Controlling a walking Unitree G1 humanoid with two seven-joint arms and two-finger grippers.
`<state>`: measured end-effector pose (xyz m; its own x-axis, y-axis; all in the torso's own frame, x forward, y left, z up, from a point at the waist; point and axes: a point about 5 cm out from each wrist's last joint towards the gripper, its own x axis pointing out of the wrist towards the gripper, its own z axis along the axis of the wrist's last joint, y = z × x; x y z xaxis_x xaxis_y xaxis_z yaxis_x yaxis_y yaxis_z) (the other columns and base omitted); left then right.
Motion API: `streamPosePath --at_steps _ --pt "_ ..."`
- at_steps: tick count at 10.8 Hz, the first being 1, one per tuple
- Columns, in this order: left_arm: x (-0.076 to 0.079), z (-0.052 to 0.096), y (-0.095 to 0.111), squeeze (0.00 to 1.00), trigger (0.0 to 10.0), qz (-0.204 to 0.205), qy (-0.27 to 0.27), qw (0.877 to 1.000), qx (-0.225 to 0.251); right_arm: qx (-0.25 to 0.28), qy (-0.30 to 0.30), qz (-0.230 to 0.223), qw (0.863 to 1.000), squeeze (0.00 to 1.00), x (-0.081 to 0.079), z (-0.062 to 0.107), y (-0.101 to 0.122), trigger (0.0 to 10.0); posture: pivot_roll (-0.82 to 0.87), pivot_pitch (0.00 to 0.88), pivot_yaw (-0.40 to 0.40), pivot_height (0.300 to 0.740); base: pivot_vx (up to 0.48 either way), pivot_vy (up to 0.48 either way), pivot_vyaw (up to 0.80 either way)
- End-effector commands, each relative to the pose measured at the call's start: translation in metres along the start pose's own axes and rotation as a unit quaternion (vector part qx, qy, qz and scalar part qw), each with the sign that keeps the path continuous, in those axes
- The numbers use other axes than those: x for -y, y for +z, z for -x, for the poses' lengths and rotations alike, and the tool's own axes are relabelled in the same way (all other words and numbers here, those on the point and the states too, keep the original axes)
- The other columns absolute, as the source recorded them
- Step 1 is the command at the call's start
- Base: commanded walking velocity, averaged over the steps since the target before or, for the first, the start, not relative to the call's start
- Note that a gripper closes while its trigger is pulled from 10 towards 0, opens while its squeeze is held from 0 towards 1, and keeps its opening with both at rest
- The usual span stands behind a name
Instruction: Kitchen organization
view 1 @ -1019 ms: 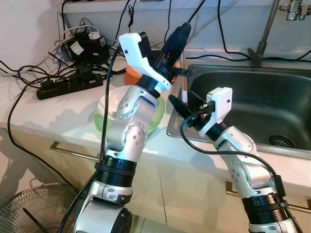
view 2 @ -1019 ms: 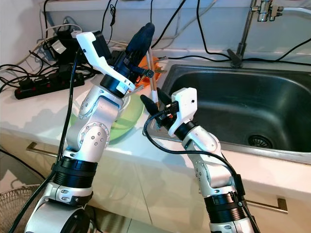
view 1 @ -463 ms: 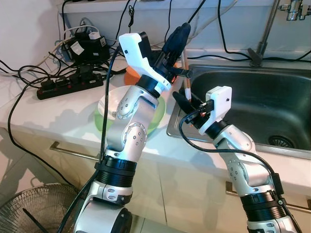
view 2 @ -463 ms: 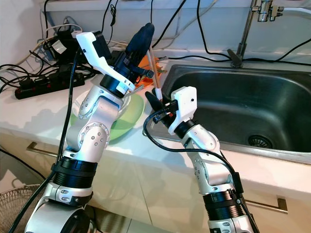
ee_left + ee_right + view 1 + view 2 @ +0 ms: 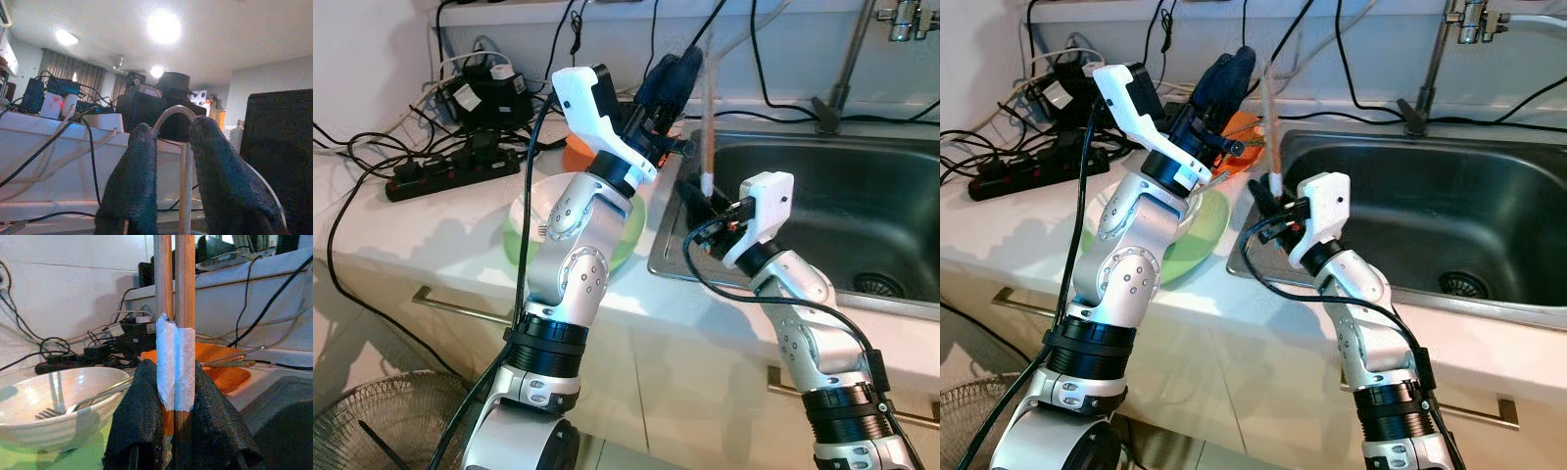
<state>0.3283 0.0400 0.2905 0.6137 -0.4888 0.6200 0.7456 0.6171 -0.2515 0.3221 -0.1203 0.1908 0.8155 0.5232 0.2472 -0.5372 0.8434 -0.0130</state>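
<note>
Near the middle of the frame the right gripper (image 5: 1268, 194) stands at the left edge of the steel sink (image 5: 1449, 211), its fingers (image 5: 215, 431) clamped on a pair of wooden chopsticks (image 5: 168, 323) bound together by a white paper band (image 5: 174, 367); the sticks rise almost upright from the grip, touching each other side by side, their upper ends blurred against the back wall. Higher and to the left, the left gripper (image 5: 671, 73) is raised above the table (image 5: 431, 230), its fingers (image 5: 132, 186) narrowly apart and holding nothing, with the chopsticks seen upright in the gap beyond them. Below the left arm, at centre left, a white bowl (image 5: 58, 401) with a metal fork (image 5: 85, 401) resting inside sits on a green plate (image 5: 1200, 230), and just behind it lies an orange plate (image 5: 220, 364) with another metal utensil across it. At the upper left of the frame a black power strip (image 5: 450, 174), adapters and a tangle of black cables (image 5: 372, 147) crowd the back of the table. A tap (image 5: 1464, 20) stands at the upper right above the sink, and a floor fan (image 5: 382, 421) shows at the lower left corner.
</note>
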Motion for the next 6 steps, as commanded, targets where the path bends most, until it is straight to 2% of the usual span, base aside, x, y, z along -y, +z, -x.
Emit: streamPosePath --at_steps 1,2,3,4,5,6 --pt "-0.001 0.001 -0.001 1.00 10.0 0.012 0.010 1.000 0.006 0.009 -0.006 0.011 1.000 0.00 0.002 -0.005 0.006 0.0 0.04 0.000 0.137 0.740 0.000 0.000 0.00" --pt "-0.002 0.002 0.000 1.00 10.0 0.011 0.013 1.000 0.007 0.010 -0.019 0.015 1.000 0.00 0.007 -0.006 0.007 0.0 0.04 0.000 0.137 0.740 0.000 0.000 0.00" --pt "-0.004 0.003 0.000 1.00 10.0 0.010 0.017 1.000 0.006 0.006 -0.054 0.024 0.998 0.00 0.020 -0.008 0.009 0.0 0.04 0.000 0.136 0.740 0.000 0.000 0.00" --pt "-0.007 0.007 -0.004 0.00 10.0 0.008 0.020 1.000 -0.007 -0.004 -0.109 0.037 0.993 0.00 0.039 -0.009 0.011 5.4 0.04 0.000 0.136 0.740 0.000 0.000 0.00" --pt "-0.010 0.014 -0.011 0.00 10.0 0.008 0.019 0.999 -0.032 -0.016 -0.180 0.044 0.983 0.00 0.061 -0.008 0.011 10.0 0.04 0.000 0.133 0.740 0.000 0.000 0.00" --pt "-0.013 0.022 -0.020 0.00 10.0 -0.004 0.015 0.998 -0.064 -0.021 -0.228 0.057 0.972 0.00 0.076 -0.007 0.013 10.0 0.04 0.000 0.133 0.740 0.000 0.000 0.00"
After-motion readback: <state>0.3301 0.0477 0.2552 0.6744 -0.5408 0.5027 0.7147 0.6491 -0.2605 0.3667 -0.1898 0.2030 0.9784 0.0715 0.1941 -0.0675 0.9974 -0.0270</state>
